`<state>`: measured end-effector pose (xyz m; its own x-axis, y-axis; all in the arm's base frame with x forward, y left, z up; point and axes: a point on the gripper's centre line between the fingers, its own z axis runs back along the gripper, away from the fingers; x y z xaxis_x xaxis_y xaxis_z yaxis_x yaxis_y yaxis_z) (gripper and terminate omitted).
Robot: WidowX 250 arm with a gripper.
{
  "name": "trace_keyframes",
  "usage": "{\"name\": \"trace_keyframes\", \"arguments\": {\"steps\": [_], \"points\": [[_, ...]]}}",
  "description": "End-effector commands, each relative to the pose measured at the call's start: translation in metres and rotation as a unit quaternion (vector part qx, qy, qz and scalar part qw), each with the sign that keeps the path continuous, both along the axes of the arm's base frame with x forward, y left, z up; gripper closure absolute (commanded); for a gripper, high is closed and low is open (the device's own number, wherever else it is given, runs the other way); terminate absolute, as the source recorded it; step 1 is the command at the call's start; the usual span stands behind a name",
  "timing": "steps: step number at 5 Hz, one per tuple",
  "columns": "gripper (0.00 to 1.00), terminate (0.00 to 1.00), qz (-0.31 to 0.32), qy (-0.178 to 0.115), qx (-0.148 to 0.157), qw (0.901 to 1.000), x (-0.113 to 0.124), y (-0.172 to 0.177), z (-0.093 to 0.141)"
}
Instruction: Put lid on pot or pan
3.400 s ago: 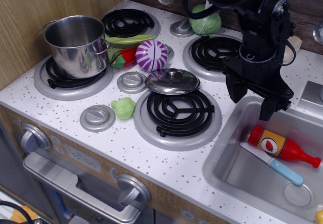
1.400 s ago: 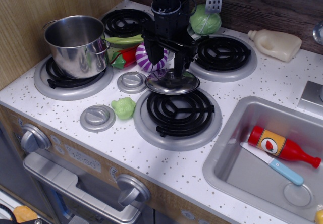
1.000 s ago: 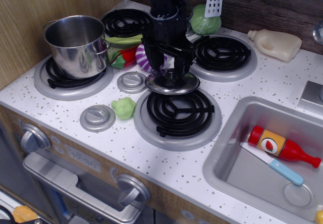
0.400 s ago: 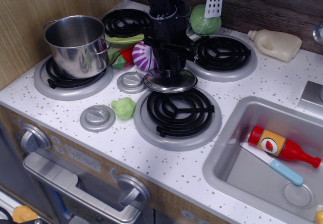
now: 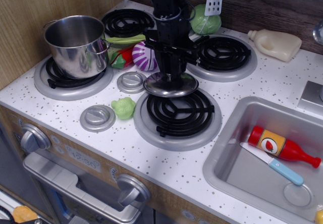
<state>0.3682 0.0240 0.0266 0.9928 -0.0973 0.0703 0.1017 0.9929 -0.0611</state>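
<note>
Lid [image 5: 170, 85] sits at back edge of front-centre burner [image 5: 177, 112], seemingly tilted a bit, far rim near purple-striped ball [image 5: 143, 55]. Round, shiny steel, slightly domed, small knob at centre. Claw [image 5: 169, 73] comes straight down onto that knob, fingers drawn narrow round it; looks clamped on lid, though exact contact hidden by black finger bodies. Can't tell if lid is clear of burner or just resting.

Key relation: pot [image 5: 76, 44] lies to left of claw and a little further back, well apart, on front-left burner [image 5: 73, 75]. Mouth open and facing up, empty inside as far as seen. Straight polished sides, small side handles, rim standing well above lid's present level. So likely need: lift first, carry left over rim, centre, lower flat. Lid being round, no long axis to line up; only centring matters. Steel on steel, smooth, so prob. slides if set off-centre.

Between lid and pot: grey ridged disc [image 5: 131, 81] just left of lid, red-and-green toy veg [image 5: 122, 57] and yellow-green strip [image 5: 127, 40] beside pot. Low carry could clip these or pot wall.

Further out: green frog-like toy [image 5: 124, 107], second grey disc [image 5: 97, 117], cabbage [image 5: 204, 21], spatula [image 5: 214, 2], cream bottle [image 5: 275, 44]. White speckled table [image 5: 272, 85]; sink [image 5: 229, 148] at right w/ red bottle [image 5: 282, 146] and knife [image 5: 273, 164].
</note>
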Motion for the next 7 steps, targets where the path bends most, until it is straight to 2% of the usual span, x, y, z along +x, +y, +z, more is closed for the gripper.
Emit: {"name": "trace_keyframes", "arguments": {"steps": [1, 2, 3, 4, 5, 6, 7], "points": [[1.00, 0.00, 0.024, 0.001, 0.039, 0.9989, 0.004, -0.016, 0.069], [1.00, 0.00, 0.035, -0.017, 0.091, 0.9951, -0.016, -0.018, 0.097], [1.00, 0.00, 0.020, -0.066, 0.137, 0.9882, -0.037, 0.000, 0.109], [1.00, 0.00, -0.012, -0.115, 0.196, 0.9738, -0.050, 0.040, 0.114], [1.00, 0.00, -0.055, -0.145, 0.211, 0.9652, -0.045, 0.083, 0.125], [1.00, 0.00, -0.098, -0.150, 0.198, 0.9638, -0.033, 0.118, 0.131], [1.00, 0.00, -0.116, -0.159, 0.191, 0.9618, -0.034, 0.137, 0.131]]}}
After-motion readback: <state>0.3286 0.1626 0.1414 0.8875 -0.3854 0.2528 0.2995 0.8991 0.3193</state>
